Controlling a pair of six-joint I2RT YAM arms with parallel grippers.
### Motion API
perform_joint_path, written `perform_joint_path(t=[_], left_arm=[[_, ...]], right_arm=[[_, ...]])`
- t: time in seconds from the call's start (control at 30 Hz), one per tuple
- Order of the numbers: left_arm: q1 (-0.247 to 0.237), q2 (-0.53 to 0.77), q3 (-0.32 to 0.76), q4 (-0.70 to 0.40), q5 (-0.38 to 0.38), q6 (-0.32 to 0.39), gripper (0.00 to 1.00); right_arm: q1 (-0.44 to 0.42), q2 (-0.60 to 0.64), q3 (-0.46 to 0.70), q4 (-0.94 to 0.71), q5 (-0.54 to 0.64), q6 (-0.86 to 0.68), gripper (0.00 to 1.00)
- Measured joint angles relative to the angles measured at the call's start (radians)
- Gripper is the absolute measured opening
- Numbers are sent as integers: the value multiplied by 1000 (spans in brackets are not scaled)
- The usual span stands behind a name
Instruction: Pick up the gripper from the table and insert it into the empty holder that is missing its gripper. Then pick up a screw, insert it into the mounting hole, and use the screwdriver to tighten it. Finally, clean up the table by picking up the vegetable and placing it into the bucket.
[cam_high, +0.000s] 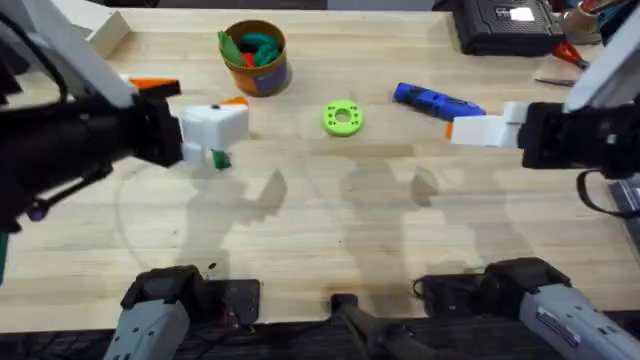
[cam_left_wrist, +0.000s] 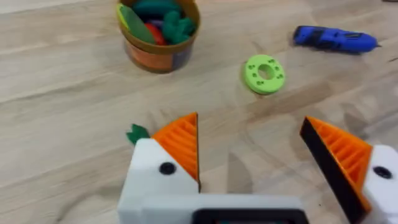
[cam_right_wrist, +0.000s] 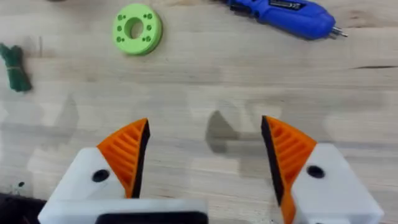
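Note:
The dark green vegetable (cam_high: 220, 158) lies on the table just under my raised left gripper (cam_high: 195, 95). It peeks out beside that gripper's finger (cam_left_wrist: 137, 132) and is also visible in the right wrist view (cam_right_wrist: 15, 68). The left gripper (cam_left_wrist: 250, 124) is open, both orange pads on, nothing between them. The orange bucket (cam_high: 255, 55) (cam_left_wrist: 158, 43) stands beyond it, holding green and red toy pieces. The blue screwdriver (cam_high: 437, 100) (cam_right_wrist: 283, 12) lies near my right gripper (cam_high: 460, 128) (cam_right_wrist: 205, 123), which is open and empty. No gripper is loose, no holder is empty, and the screw is out of view.
A bright green ring (cam_high: 343, 118) (cam_left_wrist: 265, 73) (cam_right_wrist: 137, 29) lies mid-table between the bucket and the screwdriver. A white box (cam_high: 110, 35) sits at the back left. A black case (cam_high: 500, 25) and hand tools (cam_high: 570, 50) are at the back right.

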Motion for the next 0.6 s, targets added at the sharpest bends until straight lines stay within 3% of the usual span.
perform_joint_path(t=[0.3, 0.43, 0.6], left_arm=[[0, 26, 12, -1, -76, 11, 985], [0, 32, 66, -87, -205, -19, 985], [0, 37, 212, -268, -393, -75, 985]], right_arm=[[-26, 1, -2, 5, 0, 3, 980], [-26, 16, -3, 6, 0, 3, 980], [-26, 17, -4, 6, 0, 3, 979]])
